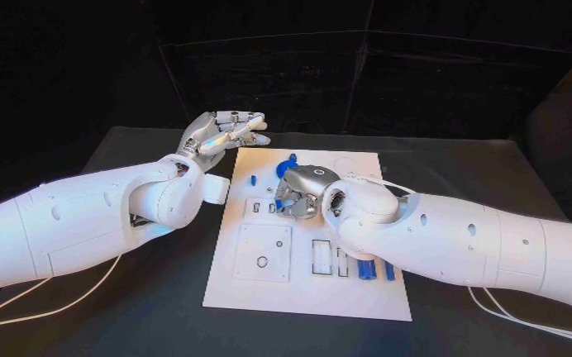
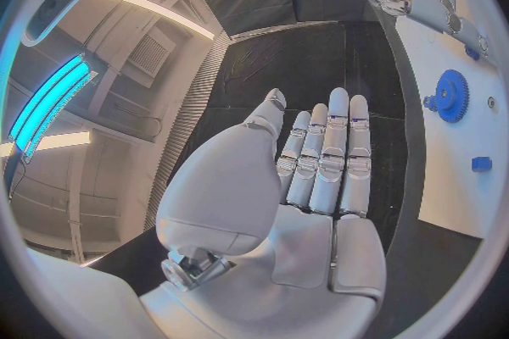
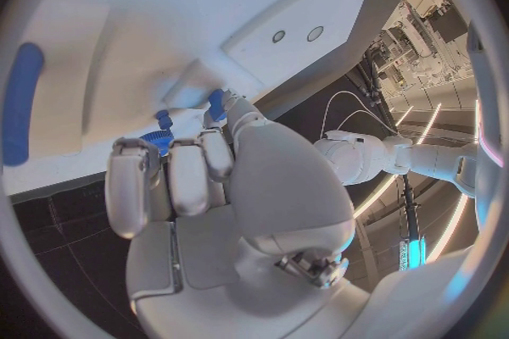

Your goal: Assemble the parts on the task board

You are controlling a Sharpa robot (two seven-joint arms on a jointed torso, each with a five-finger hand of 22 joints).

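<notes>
left hand (image 1: 224, 135): upper left of centre in head view, just off the task board (image 1: 304, 295) far-left corner, fingers straight, holding nothing
right hand (image 1: 302, 192): over board's upper middle, fingers curled by blue gear (image 2: 452, 96); grip unclear
blue parts (image 1: 374, 270): board's lower right

You will find no legible text, label, brand, number or sign in any view. The task board (image 1: 298, 287) carries only outlines and recesses, no printed characters you can read. The blue parts (image 1: 364, 269) are unmarked. The left hand (image 1: 224, 136) and right hand (image 1: 304, 192) show no lettering on their casings, and neither do the white arms. The black table (image 1: 143, 307) bears no markings.
</notes>
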